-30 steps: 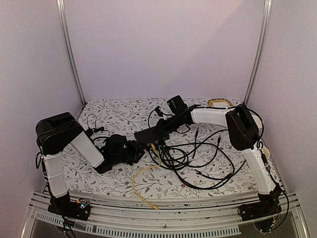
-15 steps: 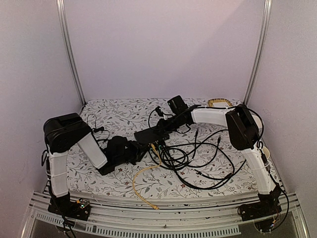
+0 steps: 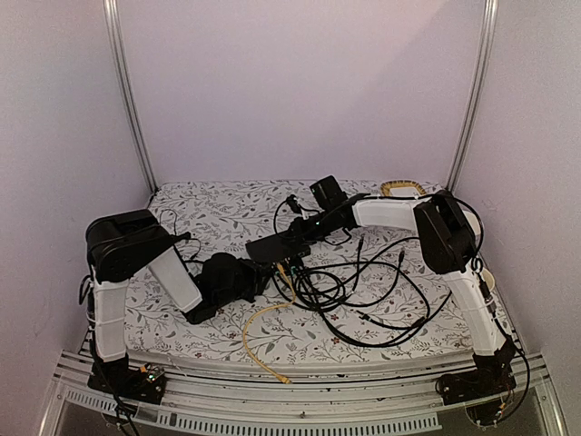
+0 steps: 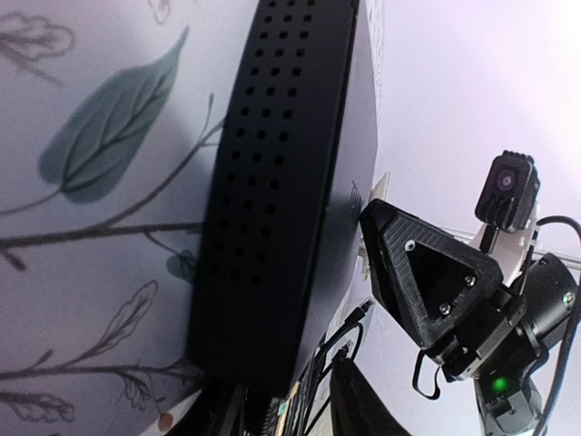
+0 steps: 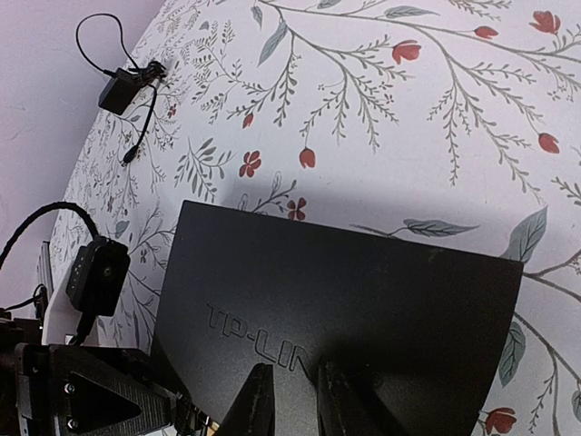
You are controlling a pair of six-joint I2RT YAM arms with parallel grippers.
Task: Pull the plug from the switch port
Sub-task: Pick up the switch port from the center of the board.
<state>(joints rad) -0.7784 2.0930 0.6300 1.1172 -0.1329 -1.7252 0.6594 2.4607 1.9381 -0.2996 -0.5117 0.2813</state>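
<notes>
Judging from the three views, took the step in hand for the seizing of the plug [image 3: 282, 268], not yet the pull. Found the switch [image 3: 275, 246] lying flat near the middle of the worktop [image 3: 209, 204], with a tangle of black cables [image 3: 363, 291] and a yellow cable [image 3: 259, 322] spreading from its near side. Saw the right pincer [image 5: 292, 404] with fingers almost closed on nothing, tips resting upon the lid of the switch, seemingly to hold it down. Saw the left pincer [image 3: 258, 278] low at the near end of the switch, just beside the plug; could not tell from its own camera whether closed on the plug or not, with only dark finger stubs and cable ends showing at the bottom. To do it well, probably needed a grip on the plug body and not on the cord, the latch pressed if present, then a straight pull along the line of the port, away from the switch, with the right pincer pressing down to prevent sliding or lifting of the switch.
</notes>
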